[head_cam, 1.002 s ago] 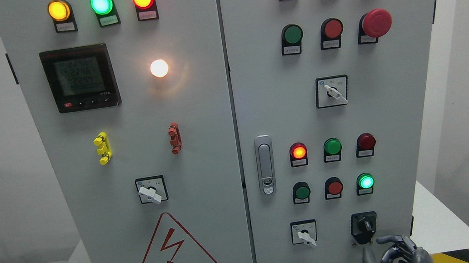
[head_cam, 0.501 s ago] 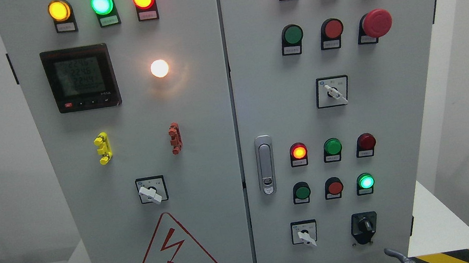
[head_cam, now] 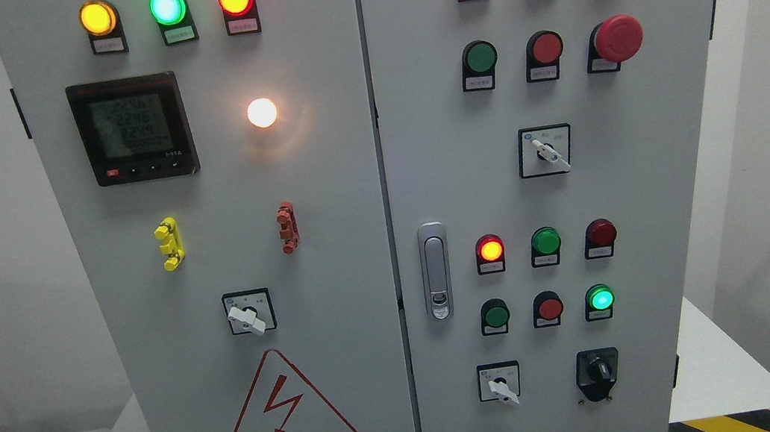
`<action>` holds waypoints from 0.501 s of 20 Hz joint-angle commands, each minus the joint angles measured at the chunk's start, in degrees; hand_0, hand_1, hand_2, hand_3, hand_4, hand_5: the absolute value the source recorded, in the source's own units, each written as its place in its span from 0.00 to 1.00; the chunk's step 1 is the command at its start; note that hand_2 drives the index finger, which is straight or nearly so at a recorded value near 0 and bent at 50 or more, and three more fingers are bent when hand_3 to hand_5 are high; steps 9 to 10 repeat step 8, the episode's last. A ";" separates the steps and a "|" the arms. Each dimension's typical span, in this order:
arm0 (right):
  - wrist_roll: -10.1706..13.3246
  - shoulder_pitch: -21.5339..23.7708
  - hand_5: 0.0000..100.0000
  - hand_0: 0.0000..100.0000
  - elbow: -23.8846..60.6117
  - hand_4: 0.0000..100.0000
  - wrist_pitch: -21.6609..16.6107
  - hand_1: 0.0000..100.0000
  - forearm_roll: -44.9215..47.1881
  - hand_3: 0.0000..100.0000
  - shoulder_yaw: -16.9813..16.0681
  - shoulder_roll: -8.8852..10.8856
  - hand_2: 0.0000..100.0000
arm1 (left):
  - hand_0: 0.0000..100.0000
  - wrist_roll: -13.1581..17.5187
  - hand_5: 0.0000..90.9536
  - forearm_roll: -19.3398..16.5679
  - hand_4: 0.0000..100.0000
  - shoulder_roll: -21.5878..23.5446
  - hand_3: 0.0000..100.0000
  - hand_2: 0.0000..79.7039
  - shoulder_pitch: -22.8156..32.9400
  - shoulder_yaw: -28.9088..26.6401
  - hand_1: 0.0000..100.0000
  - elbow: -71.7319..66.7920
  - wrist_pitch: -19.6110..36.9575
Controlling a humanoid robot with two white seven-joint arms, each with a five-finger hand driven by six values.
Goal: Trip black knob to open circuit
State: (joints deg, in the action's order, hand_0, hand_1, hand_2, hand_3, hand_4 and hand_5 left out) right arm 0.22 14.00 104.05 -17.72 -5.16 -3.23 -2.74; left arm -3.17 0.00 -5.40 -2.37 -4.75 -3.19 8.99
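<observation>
Currently no robot hand in frame, so grip state can't be told. Black knob sits low on the right cabinet door, right of a white selector switch, below the lit green lamp.

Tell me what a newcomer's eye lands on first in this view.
First the glowing white lamp on the left door, right of the digital meter, and the row of lit yellow, green and red lamps along the top. Next the big red mushroom button at upper right and the red lightning warning triangle at lower left. The black knob sits at lower right.
</observation>
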 commanded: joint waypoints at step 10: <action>-5.05 3.75 0.00 0.08 6.78 0.00 2.60 0.00 13.50 0.05 -0.64 7.31 0.00 | 0.12 0.01 0.00 -1.76 0.00 -0.05 0.00 0.00 0.00 0.00 0.39 -0.06 -0.03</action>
